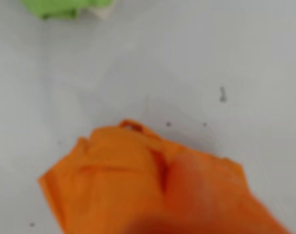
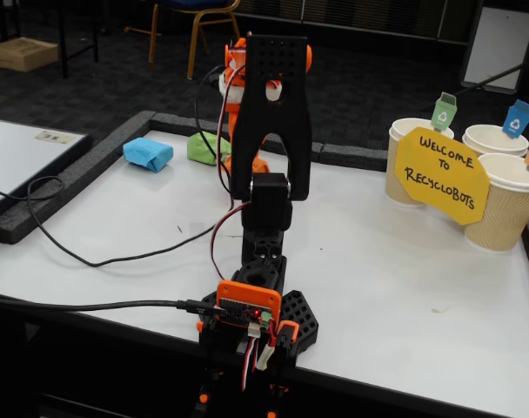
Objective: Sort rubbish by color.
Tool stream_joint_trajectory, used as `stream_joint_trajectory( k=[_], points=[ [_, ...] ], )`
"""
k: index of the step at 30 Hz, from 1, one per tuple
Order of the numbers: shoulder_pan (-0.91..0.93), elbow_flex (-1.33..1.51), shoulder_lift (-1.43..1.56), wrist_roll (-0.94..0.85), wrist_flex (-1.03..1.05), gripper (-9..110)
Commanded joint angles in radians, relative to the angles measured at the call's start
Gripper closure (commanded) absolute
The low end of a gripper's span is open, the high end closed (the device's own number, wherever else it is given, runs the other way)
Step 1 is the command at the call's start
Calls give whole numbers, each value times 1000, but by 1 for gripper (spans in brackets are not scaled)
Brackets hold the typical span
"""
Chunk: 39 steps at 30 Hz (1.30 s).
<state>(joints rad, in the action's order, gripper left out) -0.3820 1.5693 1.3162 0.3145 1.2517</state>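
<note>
A crumpled orange paper shows against the white table at the bottom of the wrist view. A blurred orange finger of my gripper overlaps its right side; the other jaw does not show, so I cannot tell if the paper is gripped. A crumpled green paper lies at the top left edge. In the fixed view the green paper and a blue paper lie at the table's far left, and the arm reaches toward them and hides the gripper.
Three paper cups stand at the far right, tagged green, blue and orange, behind a yellow sign. Cables run over the left of the table. A raised black rim borders its left side.
</note>
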Motion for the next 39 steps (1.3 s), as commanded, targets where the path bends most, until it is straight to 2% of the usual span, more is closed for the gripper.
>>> stream_joint_trajectory(
  k=[1, 21, 28, 39],
  points=[
    [-20, -132, 158, -87, 44, 101],
    [32, 26, 713, -290, 196, 101],
    [81, 225, 973, -311, 189, 101],
    [268, 500, 1390, -344, 164, 101]
  ],
)
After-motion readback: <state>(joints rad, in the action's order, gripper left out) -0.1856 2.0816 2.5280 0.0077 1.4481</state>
